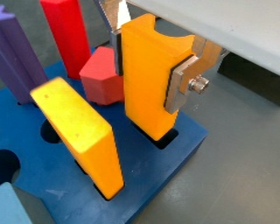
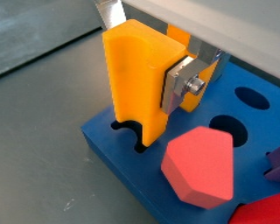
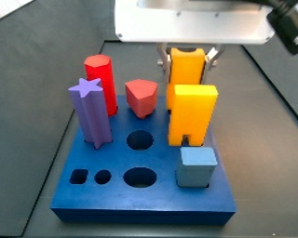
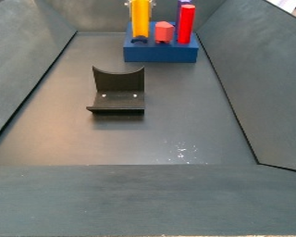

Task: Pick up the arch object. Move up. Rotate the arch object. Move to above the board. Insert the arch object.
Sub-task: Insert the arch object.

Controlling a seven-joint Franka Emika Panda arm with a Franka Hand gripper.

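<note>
In a wrist view, the hand [image 1: 154, 52] is clamped on the arch object [image 1: 149, 74], silver fingers [image 1: 184, 79] pressing its sides, holding it upright so its foot lines up with the slot in the board [image 1: 166, 166]. The foot looks still just above the slot. Beside it stand the big yellow-orange block [image 1: 81, 131], a red hexagonal piece [image 1: 101, 77], a tall red block [image 1: 66, 35] and a purple piece [image 1: 14, 57].

Now the opposite wrist view: the arch object [image 2: 136, 74] hovers just above the board's corner hole, arch notch just visible at the surface, so I'd judge insertion about to begin.

In a side view, the hand [image 3: 189, 54] hangs over the board's far side, grip kept high, likely to clear neighbouring pieces.

In the long side view, the board [image 4: 161, 53] sits far off, the fixture [image 4: 116, 90] nearer on the floor.
</note>
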